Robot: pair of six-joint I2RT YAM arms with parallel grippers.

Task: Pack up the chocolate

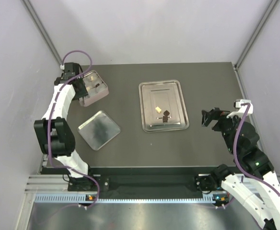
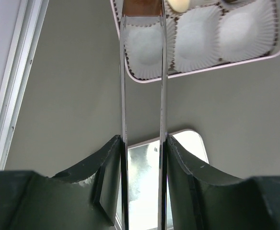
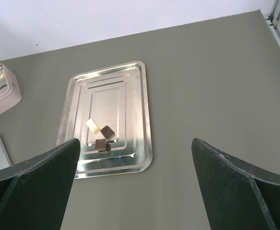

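Chocolate [image 3: 107,132]: three small pieces, one cream and two brown, lie close together on the near half of a steel tray [image 1: 176,91]. A further brown piece [image 2: 141,6] is pinched between the tips of the long, thin metal fingers of the left gripper [image 2: 142,14], over a corner of the pink tin [image 2: 212,67]; whether it touches the tin cannot be told. A cream piece [image 2: 178,5] sits in the tin beside it. The nearest row of white paper cups [image 2: 197,38] holds nothing.

Right gripper [image 3: 134,140]: jaws spread wide, holding nothing, above bare table to the right of the tray.

Surface: a flat, matt, grey-green table [image 1: 202,86]. The tray lies near its middle, long side running front to back. The tin stands at the rear left, and its lid [image 1: 99,129] lies flat nearer the front, apart from both tin and tray.

Room: plain pale walls [image 1: 154,28] close the table in on three sides, with slanting metal posts [image 1: 44,33] at the rear corners. A metal rail [image 1: 145,196] runs along the near edge, where both arms are bolted
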